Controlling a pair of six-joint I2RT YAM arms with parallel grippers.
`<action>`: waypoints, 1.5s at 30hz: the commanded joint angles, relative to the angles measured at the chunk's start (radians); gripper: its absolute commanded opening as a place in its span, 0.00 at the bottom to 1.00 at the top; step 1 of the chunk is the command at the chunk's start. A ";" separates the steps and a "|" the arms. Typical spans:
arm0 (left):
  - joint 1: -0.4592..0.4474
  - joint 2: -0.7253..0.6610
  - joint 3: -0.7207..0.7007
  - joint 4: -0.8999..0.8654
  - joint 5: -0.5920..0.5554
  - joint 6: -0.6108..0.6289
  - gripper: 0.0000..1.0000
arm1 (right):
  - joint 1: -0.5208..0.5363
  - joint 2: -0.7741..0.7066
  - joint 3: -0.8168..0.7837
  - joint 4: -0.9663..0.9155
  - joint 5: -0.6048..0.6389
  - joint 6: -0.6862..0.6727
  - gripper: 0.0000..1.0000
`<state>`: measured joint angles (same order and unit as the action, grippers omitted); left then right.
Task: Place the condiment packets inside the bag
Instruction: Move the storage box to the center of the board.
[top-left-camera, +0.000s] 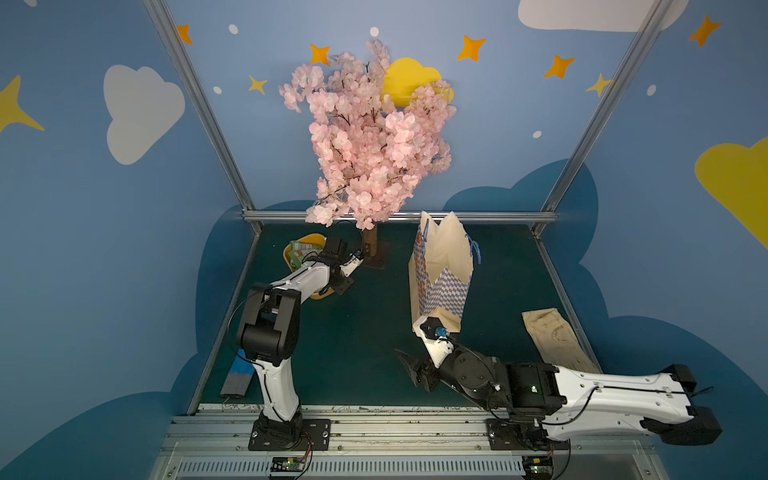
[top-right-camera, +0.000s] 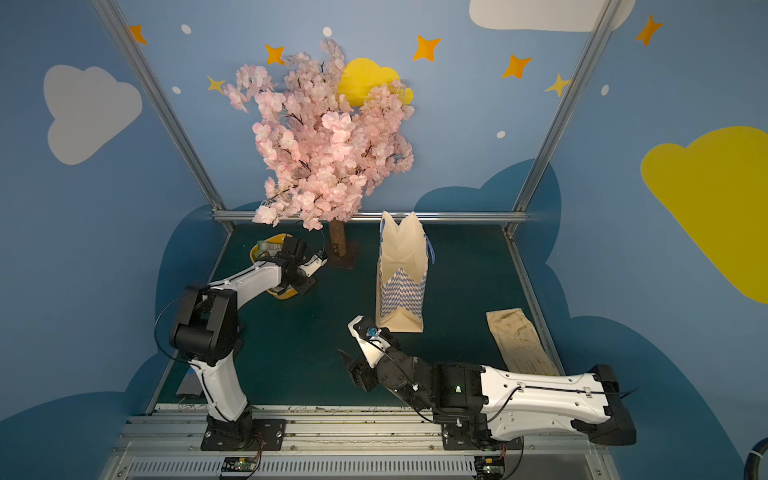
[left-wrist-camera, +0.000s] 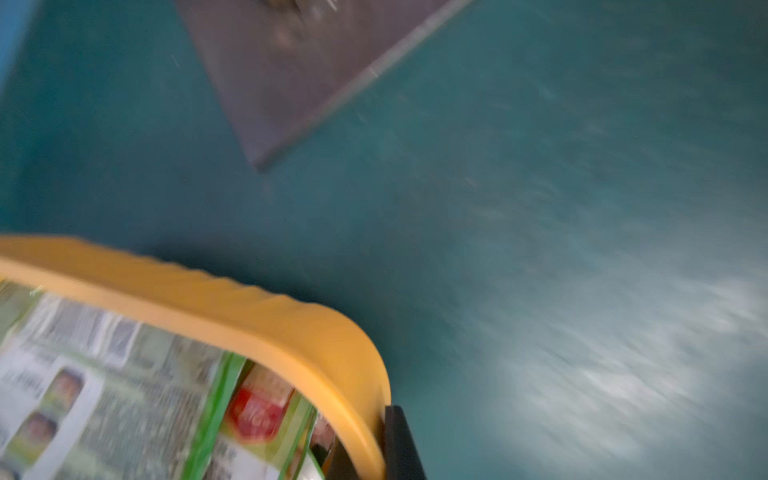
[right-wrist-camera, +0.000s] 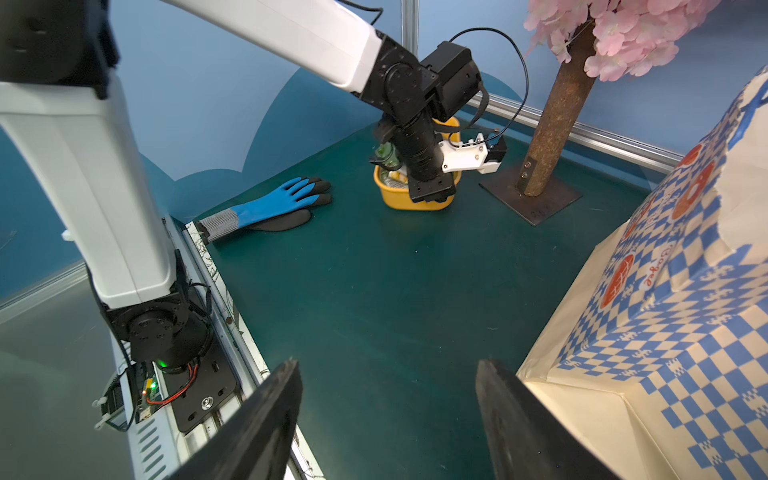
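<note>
Blue walls (top-left-camera: 83, 232) painted with white and yellow clouds and orange stars. Pink blossom tree (top-left-camera: 370, 137) stands at the back of a dark green tabletop (top-left-camera: 365, 340), its trunk on a dark metal plate (right-wrist-camera: 536, 199). Aluminium posts (top-left-camera: 199, 108) rise either side of the tree, and a rail (top-left-camera: 498, 217) runs behind it. Light is dim, apparently from above.

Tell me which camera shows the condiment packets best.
The left wrist view: the condiment packets fill its corner, close though blurred, inside the yellow tray. In both top views they are a small green patch behind the left arm. The right wrist view shows them tiny, mostly hidden by that arm.
</note>
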<state>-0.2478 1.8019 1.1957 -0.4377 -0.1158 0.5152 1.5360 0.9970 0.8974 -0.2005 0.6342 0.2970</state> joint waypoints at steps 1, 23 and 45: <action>-0.039 -0.097 -0.081 -0.041 0.037 -0.006 0.03 | 0.005 -0.001 0.001 -0.009 0.034 0.022 0.72; -0.409 -0.474 -0.272 -0.293 0.214 -0.102 0.12 | 0.004 -0.063 -0.051 -0.147 0.094 0.140 0.71; 0.155 -0.917 -0.246 -0.464 0.586 0.007 1.00 | -0.011 0.330 0.198 -0.072 0.109 0.014 0.92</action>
<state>-0.1894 0.8791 0.9726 -0.8413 0.3775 0.4911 1.5368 1.2552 1.0241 -0.3180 0.7284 0.3492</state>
